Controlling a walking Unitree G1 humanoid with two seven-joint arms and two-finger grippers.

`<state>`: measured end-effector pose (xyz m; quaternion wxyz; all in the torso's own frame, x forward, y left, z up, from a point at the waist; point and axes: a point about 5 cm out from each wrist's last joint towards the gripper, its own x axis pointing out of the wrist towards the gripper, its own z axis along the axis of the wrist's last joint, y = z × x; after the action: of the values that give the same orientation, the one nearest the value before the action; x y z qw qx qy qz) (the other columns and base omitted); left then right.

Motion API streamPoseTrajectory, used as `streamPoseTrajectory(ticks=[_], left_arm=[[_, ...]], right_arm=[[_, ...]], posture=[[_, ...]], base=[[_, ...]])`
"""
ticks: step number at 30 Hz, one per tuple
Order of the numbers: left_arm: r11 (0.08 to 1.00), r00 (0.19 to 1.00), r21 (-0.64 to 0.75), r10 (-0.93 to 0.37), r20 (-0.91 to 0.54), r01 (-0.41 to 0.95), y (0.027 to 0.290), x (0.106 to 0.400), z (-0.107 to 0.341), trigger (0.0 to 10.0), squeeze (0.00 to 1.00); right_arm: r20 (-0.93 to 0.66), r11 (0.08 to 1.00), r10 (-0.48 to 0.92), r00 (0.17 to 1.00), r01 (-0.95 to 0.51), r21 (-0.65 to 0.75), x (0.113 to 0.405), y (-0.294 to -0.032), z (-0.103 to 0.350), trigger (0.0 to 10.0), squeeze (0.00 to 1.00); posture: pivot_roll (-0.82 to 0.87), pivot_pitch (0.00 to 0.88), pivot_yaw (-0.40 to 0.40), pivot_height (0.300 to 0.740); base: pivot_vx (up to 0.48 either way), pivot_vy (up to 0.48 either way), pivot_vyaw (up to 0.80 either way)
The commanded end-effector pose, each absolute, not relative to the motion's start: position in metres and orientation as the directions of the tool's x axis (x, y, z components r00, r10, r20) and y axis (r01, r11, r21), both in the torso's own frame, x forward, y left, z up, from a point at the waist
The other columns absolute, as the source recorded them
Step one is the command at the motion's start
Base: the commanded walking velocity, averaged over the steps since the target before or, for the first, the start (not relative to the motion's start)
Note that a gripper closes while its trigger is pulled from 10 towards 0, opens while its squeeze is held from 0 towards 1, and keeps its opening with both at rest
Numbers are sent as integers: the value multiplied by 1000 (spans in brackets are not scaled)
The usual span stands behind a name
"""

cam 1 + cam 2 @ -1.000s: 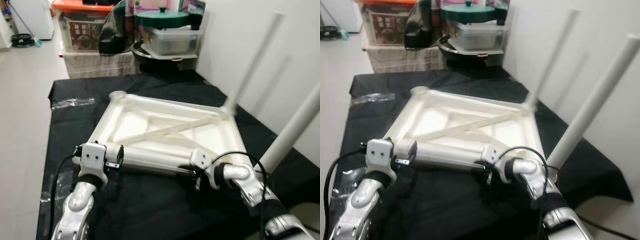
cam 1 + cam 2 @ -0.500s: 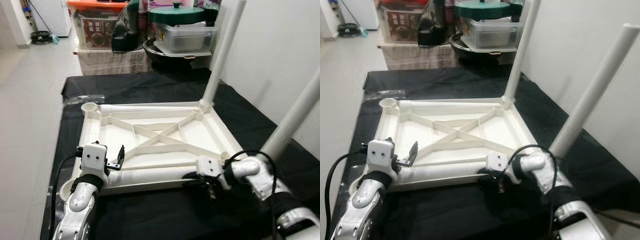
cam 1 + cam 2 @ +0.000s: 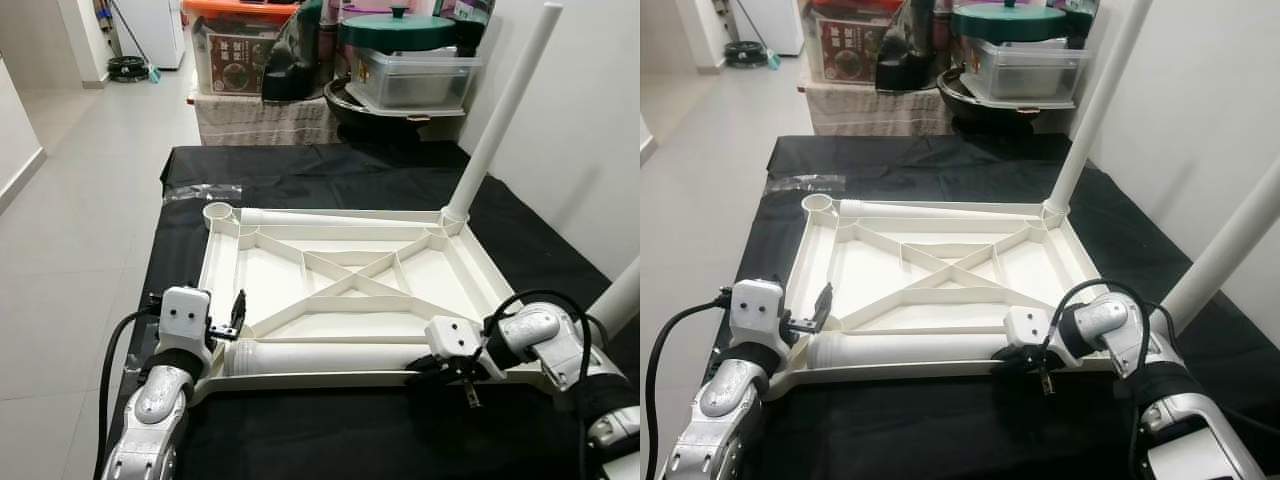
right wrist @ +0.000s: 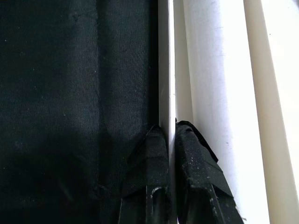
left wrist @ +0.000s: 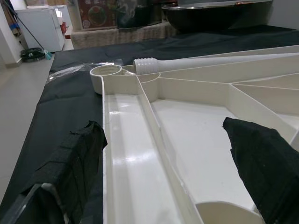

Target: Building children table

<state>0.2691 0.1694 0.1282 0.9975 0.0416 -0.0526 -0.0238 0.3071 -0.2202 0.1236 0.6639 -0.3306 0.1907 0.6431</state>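
A white plastic table top (image 3: 270, 285) lies upside down on the black-covered table (image 3: 300, 165). Two white legs stand screwed in on its right side, one far (image 3: 500, 110) and one near (image 3: 622, 295). A loose leg (image 3: 320, 355) lies along the near rim, and another loose leg (image 3: 340, 216) lies along the far rim, its threaded end beside the empty far-left socket (image 3: 218, 212). My left gripper (image 5: 163, 154) is open, its fingers (image 5: 74, 163) astride the left rim. My right gripper (image 4: 169, 135) is shut on the near rim (image 3: 940, 368) at the right end.
A clear plastic bag (image 3: 200, 192) lies on the cloth at the far left. Storage boxes, a wok and a lidded pot (image 3: 400, 60) stand behind the table. A white wall (image 3: 590, 120) runs along the right. Open floor (image 3: 80, 200) lies to the left.
The table top has turned from a diagonal, tilted pose to lie flat and square with the cloth. My right gripper went with the near rim. The left gripper stayed open.
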Motion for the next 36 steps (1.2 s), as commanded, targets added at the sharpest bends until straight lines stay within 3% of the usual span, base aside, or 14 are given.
streamPoseTrajectory(ticks=[1, 3, 4, 6, 7, 8, 15, 23, 25, 29, 30, 31, 34, 36], left_arm=[[993, 994, 101, -63, 92, 53, 168, 269, 125, 10000, 0], [994, 994, 100, -63, 92, 54, 168, 269, 125, 10000, 0], [994, 994, 100, -63, 91, 53, 168, 269, 125, 10000, 0], [994, 994, 100, -63, 91, 53, 168, 269, 125, 10000, 0], [994, 994, 100, -63, 92, 54, 168, 269, 125, 10000, 0], [994, 994, 99, -63, 92, 54, 168, 269, 125, 10000, 0], [994, 993, 98, -61, 97, 52, 168, 270, 125, 10000, 0], [995, 993, 96, -51, 102, 41, 171, 269, 127, 10000, 0], [996, 992, 93, -17, 125, 5, 175, 267, 129, 10000, 0], [996, 991, 92, 1, 137, -14, 178, 266, 131, 10000, 0], [994, 987, 91, 47, 152, -61, 184, 266, 133, 10000, 0], [989, 981, 89, 104, 161, -120, 194, 264, 134, 10000, 0], [975, 970, 101, 180, 162, -198, 211, 259, 134, 10000, 0], [965, 965, 128, 208, 160, -230, 221, 253, 133, 10000, 0]], right_arm=[[-627, -11, 763, 159, -966, -259, 314, -218, 133, 8980, 0], [-625, 5, 761, 177, -963, -268, 316, -217, 133, 8980, 0], [-615, 40, 762, 204, -962, -270, 320, -217, 134, 10000, 0], [-615, 40, 762, 204, -962, -270, 320, -217, 134, 10000, 0], [-603, 77, 764, 231, -960, -269, 324, -217, 137, 10000, 886], [-583, 104, 775, 243, -960, -261, 327, -215, 140, 10000, 1000], [-429, 191, 848, 311, -935, -300, 341, -203, 168, 10000, 1000], [-370, 164, 880, 299, -921, -353, 342, -202, 193, 10000, 1000], [-247, 226, 906, 343, -887, -402, 347, -191, 209, 10000, 1000], [-218, 251, 907, 360, -878, -408, 348, -185, 210, 10000, 1000], [-177, 292, 902, 395, -857, -424, 350, -175, 207, 10000, 0], [-133, 350, 897, 422, -860, -372, 351, -162, 201, 10000, 0], [-83, 363, 914, 397, -892, -271, 342, -137, 187, 10000, 0], [-119, 292, 939, 323, -930, -224, 327, -121, 169, 10000, 0]], posture=[[27, 0, -81, 740], [27, 0, -81, 740], [26, 0, -81, 740], [26, 0, -81, 740], [26, 0, -81, 740], [26, 0, -81, 740], [28, 0, -82, 740], [35, 0, -88, 740], [33, 0, -87, 740], [33, 0, -87, 740], [37, 0, -90, 740], [37, 0, -90, 740], [53, 0, -93, 740], [60, 0, -94, 740]], base=[[0, 0, 0], [0, 0, 0], [0, 0, 0], [0, 0, 0], [0, 0, 0], [0, 0, 0], [0, 0, 0], [0, 0, 0], [0, 0, 0], [0, 0, 0], [0, 0, 0], [0, 0, 0], [0, 0, 0], [0, 0, 0]])
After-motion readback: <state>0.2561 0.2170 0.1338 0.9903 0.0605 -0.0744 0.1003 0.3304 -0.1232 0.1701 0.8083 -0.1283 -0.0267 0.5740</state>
